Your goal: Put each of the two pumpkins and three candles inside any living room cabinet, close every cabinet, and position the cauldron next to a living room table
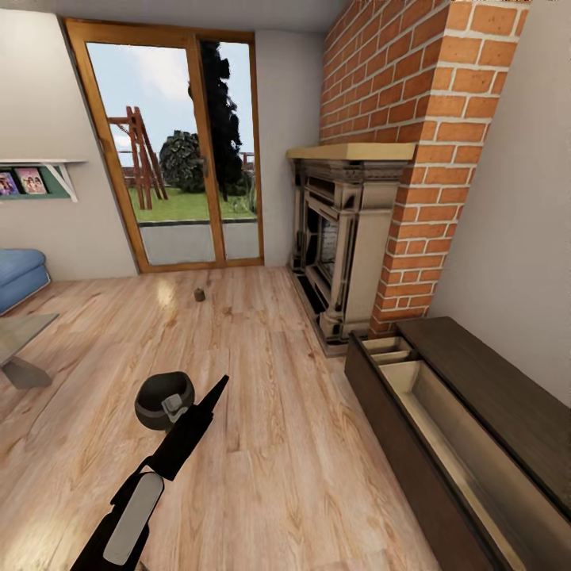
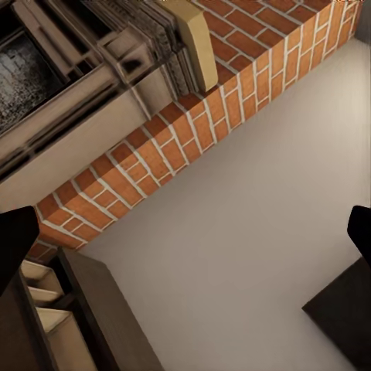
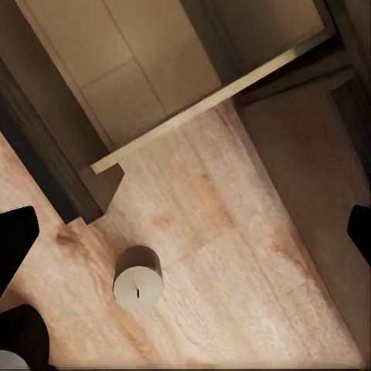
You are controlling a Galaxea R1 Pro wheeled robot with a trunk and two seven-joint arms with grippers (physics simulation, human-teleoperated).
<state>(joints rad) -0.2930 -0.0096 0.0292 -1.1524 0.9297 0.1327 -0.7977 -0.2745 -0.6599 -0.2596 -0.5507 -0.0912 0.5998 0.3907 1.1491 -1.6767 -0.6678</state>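
Note:
The black cauldron (image 1: 159, 400) sits on the wood floor, partly behind my left arm. My left gripper (image 1: 219, 385) reaches just past it, pointing at the fireplace and wall, open and holding nothing (image 2: 185, 239). A beige candle (image 3: 139, 280) stands upright on the floor beside the dark brown cabinet (image 3: 54, 162). My right gripper (image 3: 185, 236) hangs open above that candle. Another small candle (image 1: 198, 295) stands far off near the glass door. The cabinet (image 1: 492, 396) along the right wall has its long drawer (image 1: 444, 420) pulled out, pale inside. The pumpkins are out of view.
The ornate fireplace (image 1: 341, 246) and brick chimney (image 1: 412, 159) stand behind the cabinet. A corner of the glass-topped table (image 1: 20, 333) and a blue sofa (image 1: 20, 274) are at the left edge. Open floor lies between them.

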